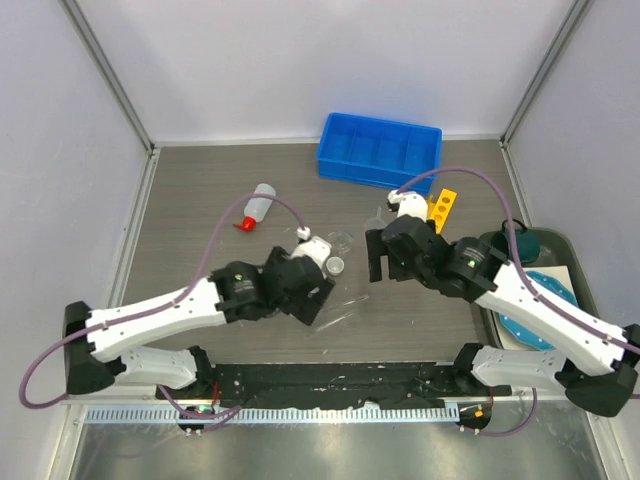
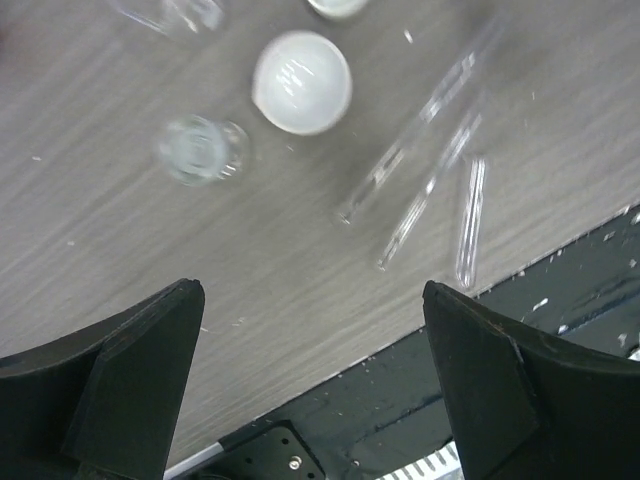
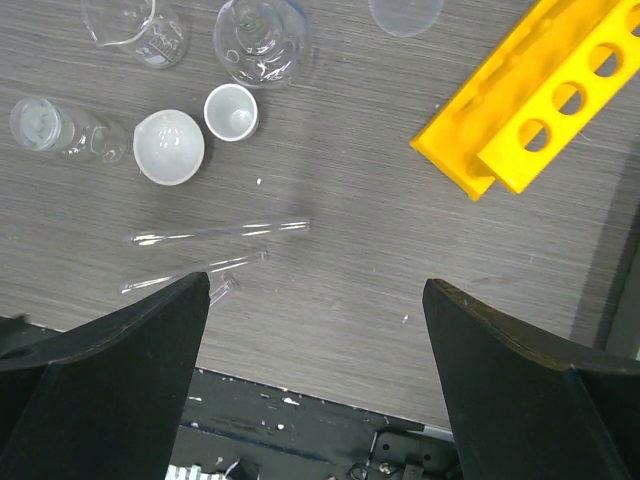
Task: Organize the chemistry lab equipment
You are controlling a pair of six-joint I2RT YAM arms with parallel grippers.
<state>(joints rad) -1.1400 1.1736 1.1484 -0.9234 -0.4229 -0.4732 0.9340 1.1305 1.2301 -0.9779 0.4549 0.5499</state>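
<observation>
The thin glass tubes (image 3: 215, 232) are seen lying flat by the near edge of the desk (image 3: 350, 200), close to the left hand (image 2: 310, 300) and the right hand (image 3: 315, 290), both held wide open and empty. The tubes are judged light, brittle and slippery, so a gentle grip at mid-length is advised.

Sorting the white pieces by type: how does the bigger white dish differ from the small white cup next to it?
The white dish is wider and shallow, like a rounded bowl; the white cup is narrower and deeper, with steeper walls. The dish lies nearer the glass tubes than the cup. Both are plain white, open side up, and look empty.
</observation>
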